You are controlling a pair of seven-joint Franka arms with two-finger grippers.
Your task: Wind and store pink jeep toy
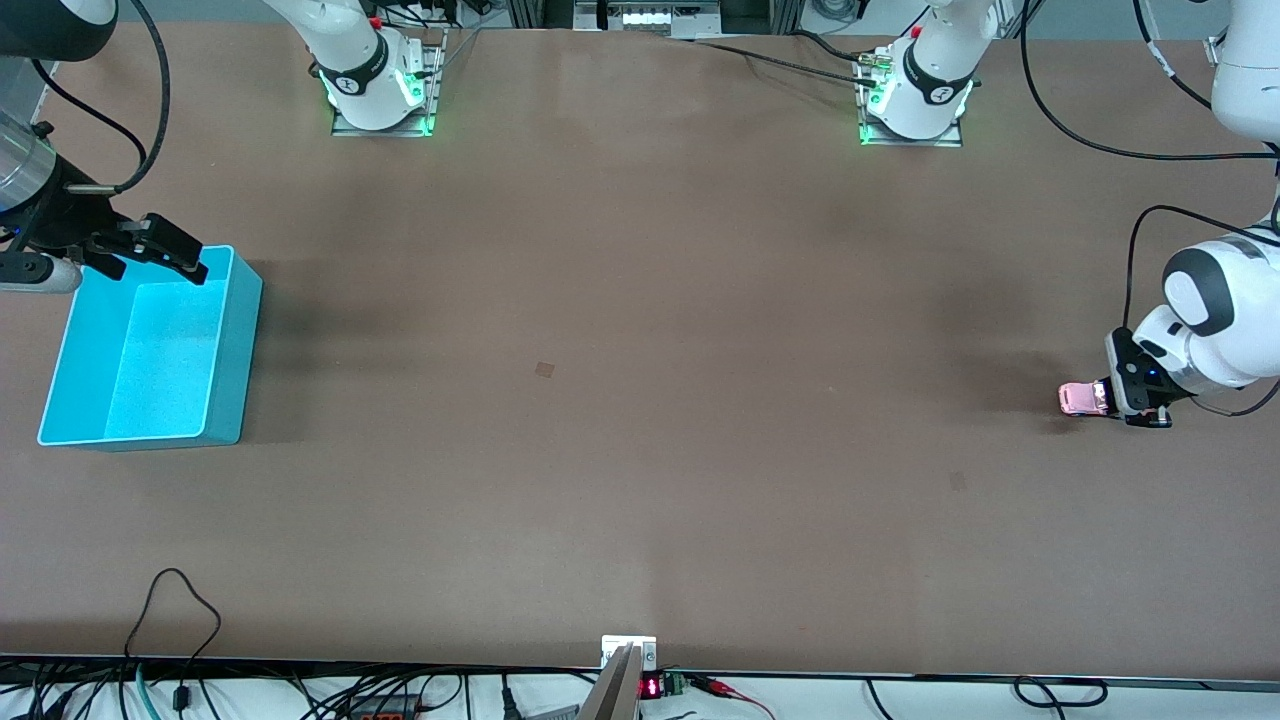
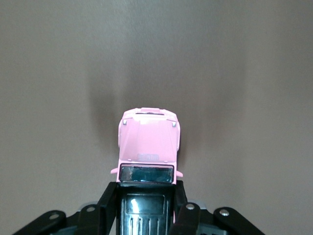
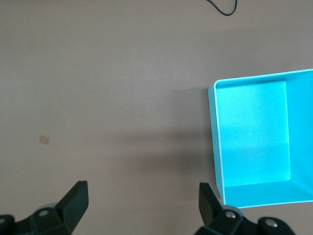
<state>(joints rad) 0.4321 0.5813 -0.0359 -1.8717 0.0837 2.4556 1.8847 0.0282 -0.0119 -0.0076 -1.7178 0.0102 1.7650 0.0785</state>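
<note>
The pink jeep toy [image 1: 1082, 399] is at the left arm's end of the table, its hood pointing toward the table's middle. My left gripper [image 1: 1128, 397] is shut on the jeep's rear part. In the left wrist view the black fingers [image 2: 108, 203] clamp both sides of the jeep [image 2: 148, 142] at its black roof. The cyan bin [image 1: 150, 350] sits at the right arm's end and has nothing in it. My right gripper [image 1: 160, 250] is open and empty, up in the air over the bin's edge nearest the robots' bases.
The bin also shows in the right wrist view [image 3: 254, 142], beside the open fingers [image 3: 73, 200]. Cables run along the table's edge nearest the front camera [image 1: 180, 600]. The arms' bases [image 1: 380, 80] stand along the opposite edge.
</note>
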